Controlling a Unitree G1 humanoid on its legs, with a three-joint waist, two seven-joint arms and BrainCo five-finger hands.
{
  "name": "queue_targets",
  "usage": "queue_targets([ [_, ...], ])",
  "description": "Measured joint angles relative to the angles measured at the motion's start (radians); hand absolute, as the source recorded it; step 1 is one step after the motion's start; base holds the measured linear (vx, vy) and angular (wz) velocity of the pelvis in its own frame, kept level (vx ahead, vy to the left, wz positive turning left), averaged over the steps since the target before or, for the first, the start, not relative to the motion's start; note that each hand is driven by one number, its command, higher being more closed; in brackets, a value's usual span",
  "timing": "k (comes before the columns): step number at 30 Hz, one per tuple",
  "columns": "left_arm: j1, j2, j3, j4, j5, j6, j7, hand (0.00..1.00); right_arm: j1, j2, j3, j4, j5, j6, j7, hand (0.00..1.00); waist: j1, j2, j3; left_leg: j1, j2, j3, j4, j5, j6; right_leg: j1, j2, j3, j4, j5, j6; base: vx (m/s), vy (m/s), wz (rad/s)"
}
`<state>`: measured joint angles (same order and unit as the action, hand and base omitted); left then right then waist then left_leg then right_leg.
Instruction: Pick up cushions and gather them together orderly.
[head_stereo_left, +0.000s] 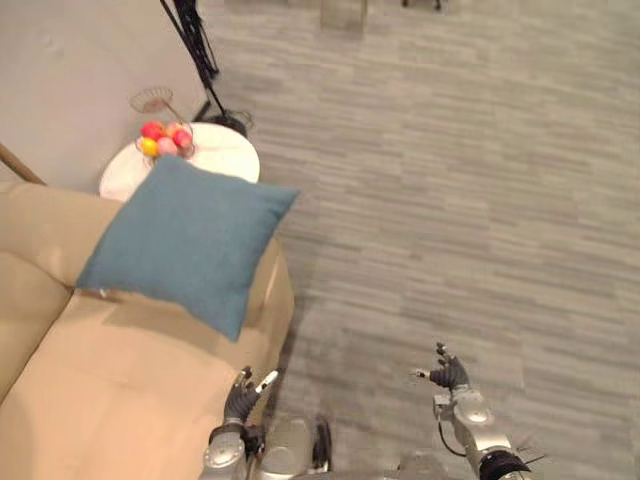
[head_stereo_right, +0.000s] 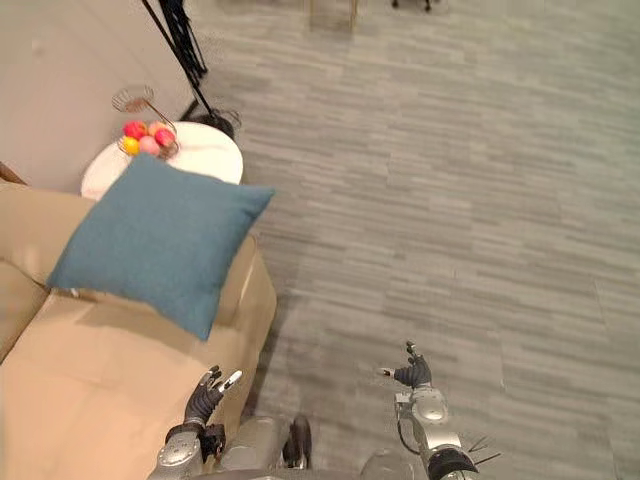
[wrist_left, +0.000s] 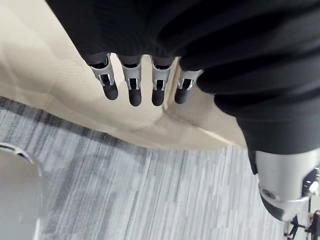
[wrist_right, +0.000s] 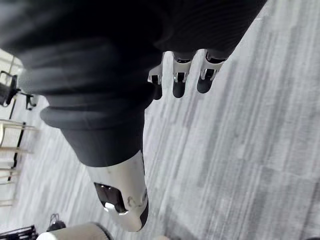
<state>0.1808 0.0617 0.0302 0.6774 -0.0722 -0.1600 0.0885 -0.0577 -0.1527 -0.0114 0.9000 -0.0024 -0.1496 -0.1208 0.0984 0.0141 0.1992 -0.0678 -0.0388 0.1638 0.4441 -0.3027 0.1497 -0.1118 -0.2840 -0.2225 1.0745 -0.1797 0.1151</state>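
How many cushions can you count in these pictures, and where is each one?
1. The blue cushion rests on the beige sofa, at the end nearest the round white table. Others may lie on the part of the sofa beyond the picture's edge.

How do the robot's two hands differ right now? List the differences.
The left hand hangs by the beige sofa's front corner; the right hand hangs over the grey floor. The left hand is nearer the blue cushion; the right hand is far from it. Both are open and hold nothing.
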Motion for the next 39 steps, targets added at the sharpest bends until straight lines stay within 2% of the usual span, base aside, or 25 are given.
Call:
queue_targets([
  [2, -0.001, 0.003, 0.010, 0.000, -0.007, -0.001, 0.002, 0.00, 0.008, 0.008, 0.001, 0.000, -0.004, -0.001, 0.009, 0.00, -0.007, 0.004, -0.003, 0.090, -0.015, -0.082, -0.069, 0.000, 0.000, -0.101, 0.026, -0.037, -0.079, -0.055, -0.042, 0.50, -0.010, 0.99],
  [4, -0.004, 0.003, 0.012, 0.000, -0.008, -0.002, 0.003, 0.00, 0.013, 0.006, 0.002, 0.000, -0.004, -0.001, 0.013, 0.00, -0.010, 0.008, -0.001, 0.124, -0.011, -0.141, -0.091, 0.000, 0.000, -0.152, 0.085, -0.019, -0.267, -0.065, -0.045, 0.44, -0.082, 1.10],
  [6, -0.015, -0.001, 0.012, 0.001, -0.015, -0.002, 0.006, 0.00, 0.036, 0.002, -0.003, 0.004, -0.003, -0.001, 0.013, 0.00, -0.020, 0.008, -0.001, 0.154, -0.008, -0.280, -0.092, -0.008, -0.015, -0.193, 0.195, 0.139, -0.601, -0.017, -0.029, 0.44, -0.159, 1.68],
  [7, -0.019, -0.001, 0.011, 0.000, -0.015, -0.002, 0.007, 0.00, 0.043, 0.002, -0.005, 0.004, -0.003, 0.000, 0.012, 0.00, -0.031, 0.006, -0.004, 0.155, -0.008, -0.320, -0.088, -0.016, -0.029, -0.188, 0.213, 0.190, -0.679, 0.015, -0.022, 0.53, -0.288, 2.07],
  [8, -0.026, 0.000, 0.011, 0.002, -0.016, -0.002, 0.007, 0.00, 0.064, 0.004, -0.013, 0.003, -0.002, -0.001, 0.011, 0.00, -0.031, -0.006, -0.009, 0.152, -0.013, -0.397, -0.067, -0.042, -0.076, -0.185, 0.229, 0.285, -0.816, 0.124, 0.003, 0.45, -0.299, 2.19],
  [9, -0.041, -0.010, 0.013, 0.012, -0.021, -0.002, 0.013, 0.00, 0.085, 0.002, -0.031, 0.005, 0.002, 0.001, 0.010, 0.00, -0.029, 0.003, -0.008, 0.152, -0.005, -0.458, -0.038, -0.073, -0.124, -0.163, 0.231, 0.283, -0.808, 0.213, -0.021, 0.45, -0.324, 1.97],
  [10, -0.042, -0.022, 0.013, 0.012, -0.026, -0.002, 0.020, 0.00, 0.087, 0.004, -0.042, 0.006, 0.003, 0.003, 0.009, 0.00, -0.016, 0.023, -0.017, 0.145, 0.021, -0.480, -0.029, -0.075, -0.135, -0.158, 0.234, 0.249, -0.791, 0.208, -0.034, 0.41, -0.357, 1.64],
  [12, -0.044, -0.037, 0.016, 0.011, -0.032, -0.003, 0.025, 0.00, 0.089, 0.008, -0.077, -0.038, 0.014, -0.001, 0.006, 0.00, -0.007, 0.027, -0.022, 0.118, 0.064, -0.476, 0.005, -0.029, -0.221, -0.129, 0.210, 0.116, -0.742, 0.135, -0.081, 0.45, -0.388, 1.47],
  [14, -0.055, -0.054, 0.017, 0.008, -0.035, -0.004, 0.024, 0.00, 0.099, 0.014, -0.090, -0.072, 0.030, -0.004, -0.004, 0.00, -0.017, 0.022, -0.020, 0.068, 0.111, -0.355, 0.051, 0.027, -0.294, -0.062, 0.180, 0.010, -0.757, 0.113, -0.097, 0.25, -0.226, 1.64],
  [15, -0.055, -0.057, 0.017, 0.005, -0.037, -0.004, 0.024, 0.00, 0.104, 0.016, -0.096, -0.081, 0.035, -0.004, -0.009, 0.00, -0.027, 0.019, -0.021, 0.053, 0.130, -0.299, 0.069, 0.041, -0.288, -0.033, 0.173, -0.020, -0.772, 0.108, -0.102, 0.22, -0.155, 2.08],
  [17, -0.068, -0.050, 0.005, -0.001, -0.044, -0.005, 0.023, 0.00, 0.109, 0.018, -0.125, -0.093, 0.053, -0.017, -0.014, 0.00, -0.028, -0.007, -0.020, -0.019, 0.213, 0.018, 0.090, 0.005, -0.239, 0.056, 0.147, -0.100, -0.859, 0.105, -0.104, 0.15, -0.040, 1.82],
  [19, -0.075, -0.037, -0.001, -0.001, -0.044, -0.005, 0.022, 0.00, 0.084, 0.015, -0.141, -0.091, 0.075, -0.022, -0.019, 0.00, -0.029, -0.018, -0.019, -0.055, 0.210, 0.200, -0.042, 0.012, -0.226, 0.072, 0.111, -0.172, -0.884, 0.109, -0.093, 0.08, 0.058, 1.37],
  [20, -0.080, -0.034, -0.002, 0.000, -0.044, -0.005, 0.023, 0.00, 0.080, 0.009, -0.154, -0.092, 0.083, -0.025, -0.026, 0.00, -0.030, -0.001, -0.027, -0.059, 0.214, 0.269, -0.124, 0.117, -0.190, 0.076, 0.110, -0.208, -0.888, 0.109, -0.071, 0.07, 0.097, 1.10],
  [21, -0.080, -0.026, -0.001, 0.001, -0.043, -0.004, 0.023, 0.00, 0.076, 0.007, -0.155, -0.086, 0.086, -0.024, -0.030, 0.00, -0.024, -0.001, -0.032, -0.057, 0.209, 0.289, -0.125, 0.112, -0.172, 0.080, 0.103, -0.214, -0.891, 0.102, -0.058, 0.08, 0.166, 0.68],
  [22, -0.070, -0.006, 0.002, 0.002, -0.043, -0.003, 0.026, 0.00, 0.069, 0.031, -0.146, -0.084, 0.091, -0.023, -0.030, 0.00, -0.022, -0.027, -0.032, -0.062, 0.192, 0.302, -0.124, 0.119, -0.164, 0.090, 0.094, -0.224, -0.921, 0.116, -0.034, 0.06, 0.143, 0.30],
  [24, -0.045, 0.037, 0.002, 0.002, -0.043, -0.002, 0.024, 0.00, 0.067, 0.052, -0.147, -0.075, 0.091, -0.022, -0.030, 0.00, -0.019, -0.051, -0.042, -0.054, 0.162, 0.302, -0.124, 0.119, -0.162, 0.116, 0.080, -0.209, -0.961, 0.123, -0.033, 0.06, 0.152, 0.11],
  [27, -0.039, 0.050, 0.005, 0.002, -0.043, -0.003, 0.024, 0.00, 0.067, 0.046, -0.161, -0.061, 0.090, -0.020, -0.031, 0.00, -0.027, -0.047, -0.041, -0.022, 0.144, 0.304, -0.128, 0.114, -0.150, 0.120, 0.048, -0.208, -0.894, 0.114, -0.016, 0.05, 0.101, -0.05],
  [28, -0.034, 0.061, 0.007, 0.005, -0.042, -0.003, 0.021, 0.00, 0.071, 0.043, -0.166, -0.060, 0.089, -0.019, -0.030, 0.00, -0.030, -0.044, -0.041, 0.004, 0.138, 0.305, -0.144, 0.097, -0.132, 0.088, 0.022, -0.198, -0.788, 0.094, 0.011, 0.00, 0.082, -0.08],
  [30, -0.035, 0.061, -0.005, 0.005, -0.035, -0.003, 0.013, 0.00, 0.075, 0.022, -0.178, -0.062, 0.081, -0.018, -0.030, 0.00, -0.051, -0.043, -0.042, 0.044, 0.120, 0.286, -0.177, 0.061, -0.119, -0.018, -0.034, -0.134, -0.512, 0.084, 0.012, -0.01, 0.082, 0.09],
  [31, -0.034, 0.063, -0.005, 0.005, -0.034, -0.003, 0.011, 0.00, 0.077, 0.021, -0.181, -0.062, 0.080, -0.018, -0.030, 0.00, -0.059, -0.046, -0.041, 0.051, 0.116, 0.280, -0.179, 0.061, -0.119, -0.033, -0.041, -0.119, -0.476, 0.084, 0.011, 0.00, 0.017, 0.35],
  [32, -0.029, 0.072, -0.005, 0.006, -0.032, -0.002, 0.004, 0.00, 0.092, 0.017, -0.188, -0.062, 0.079, -0.017, -0.031, 0.00, -0.084, -0.048, -0.040, 0.066, 0.104, 0.266, -0.181, 0.057, -0.112, -0.077, -0.043, -0.043, -0.399, 0.032, 0.005, 0.02, -0.023, 0.37],
  [35, -0.032, 0.086, 0.004, 0.003, -0.032, -0.002, 0.004, 0.00, 0.101, -0.015, -0.188, -0.063, 0.070, -0.016, -0.032, 0.00, -0.099, -0.053, -0.043, 0.081, 0.115, 0.244, -0.176, 0.053, -0.118, -0.128, 0.042, 0.062, -0.492, -0.029, 0.002, 0.06, -0.090, 0.34],
  [37, -0.037, 0.100, 0.004, 0.000, -0.033, -0.004, 0.006, 0.00, 0.096, -0.029, -0.209, -0.070, 0.070, -0.017, -0.033, 0.00, -0.111, -0.056, -0.045, 0.077, 0.119, 0.235, -0.163, 0.052, -0.140, -0.126, 0.103, 0.118, -0.667, 0.026, -0.011, 0.09, -0.132, 0.30],
  [38, -0.047, 0.100, 0.004, 0.009, -0.033, -0.001, 0.006, 0.00, 0.106, -0.043, -0.245, -0.087, 0.070, -0.017, -0.036, 0.00, -0.124, -0.057, -0.047, 0.080, 0.120, 0.205, -0.151, 0.045, -0.157, -0.116, 0.127, 0.134, -0.711, 0.091, -0.030, 0.14, -0.143, 0.22],
  [39, -0.043, 0.095, 0.004, -0.001, -0.033, -0.004, 0.006, 0.00, 0.106, -0.057, -0.270, -0.102, 0.068, -0.016, -0.044, 0.00, -0.123, -0.031, -0.057, 0.078, 0.132, 0.198, -0.158, 0.054, -0.172, -0.110, 0.145, 0.135, -0.734, 0.096, -0.037, 0.14, -0.141, 0.13],
])
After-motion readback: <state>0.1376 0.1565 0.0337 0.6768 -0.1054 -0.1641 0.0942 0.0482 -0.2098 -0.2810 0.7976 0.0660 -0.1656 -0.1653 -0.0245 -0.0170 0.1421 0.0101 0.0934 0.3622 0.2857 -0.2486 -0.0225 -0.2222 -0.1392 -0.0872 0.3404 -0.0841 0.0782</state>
